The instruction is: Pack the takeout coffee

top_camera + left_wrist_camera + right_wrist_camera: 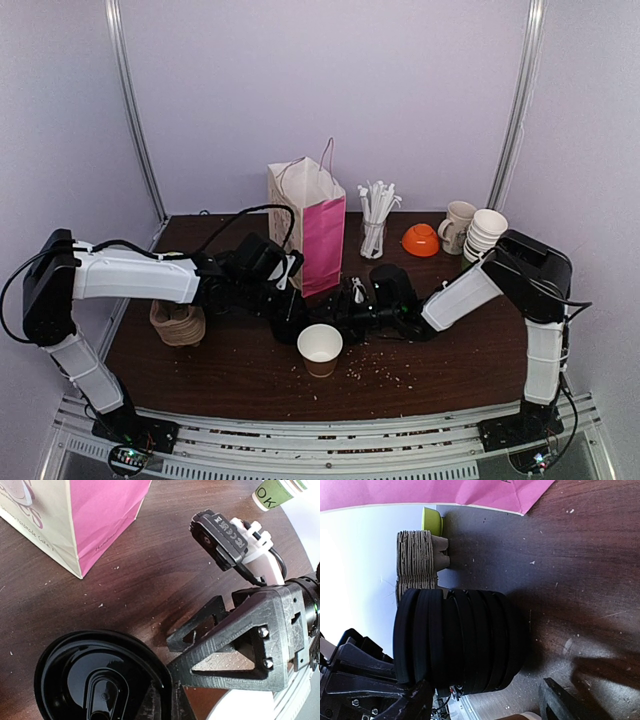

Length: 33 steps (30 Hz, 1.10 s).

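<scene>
The left pincer (pixel 287 303) is pinched shut on the top lid (pixel 95 680) of the black lid stack (pixel 465 640). The right pincer (pixel 486 692) gapes wide around that stack. The coffee cup (pixel 320 347) stands open-topped just in front; the pink bag (pixel 322 245) is close behind.

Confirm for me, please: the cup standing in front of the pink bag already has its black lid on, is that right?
Not quite. The cup standing in front of the pink bag has no lid on yet; its mouth is open. The top view shows this.
</scene>
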Motion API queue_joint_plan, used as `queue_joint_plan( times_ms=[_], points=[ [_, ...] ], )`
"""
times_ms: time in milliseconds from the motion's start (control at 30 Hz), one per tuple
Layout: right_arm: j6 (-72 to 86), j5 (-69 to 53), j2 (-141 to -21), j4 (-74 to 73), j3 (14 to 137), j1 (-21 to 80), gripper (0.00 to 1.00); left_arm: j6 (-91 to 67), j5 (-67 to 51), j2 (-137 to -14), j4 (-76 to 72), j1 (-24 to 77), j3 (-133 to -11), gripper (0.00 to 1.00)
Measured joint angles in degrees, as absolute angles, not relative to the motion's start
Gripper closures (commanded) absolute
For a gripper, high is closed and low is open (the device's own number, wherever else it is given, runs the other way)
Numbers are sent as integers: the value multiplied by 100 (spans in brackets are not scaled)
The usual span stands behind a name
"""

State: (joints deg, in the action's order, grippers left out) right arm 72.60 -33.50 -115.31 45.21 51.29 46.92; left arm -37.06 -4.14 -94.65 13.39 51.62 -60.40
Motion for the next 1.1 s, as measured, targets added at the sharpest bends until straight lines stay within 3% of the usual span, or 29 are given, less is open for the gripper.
queue_joint_plan(
  times_ms=[567,900,1100],
  points=[
    [7546,-3367,-11570,4912,5078,4689,25,-3704,-493,-9465,1321,5146,-6038,100],
    [7456,-3476,-11660,4762,5242,4731,48,-3704,-537,-9465,1367,5124,-6029,100],
    [7404,-3503,-11692,4731,5242,4753,53,-3704,-585,-9465,1343,5127,-6027,100]
  ],
)
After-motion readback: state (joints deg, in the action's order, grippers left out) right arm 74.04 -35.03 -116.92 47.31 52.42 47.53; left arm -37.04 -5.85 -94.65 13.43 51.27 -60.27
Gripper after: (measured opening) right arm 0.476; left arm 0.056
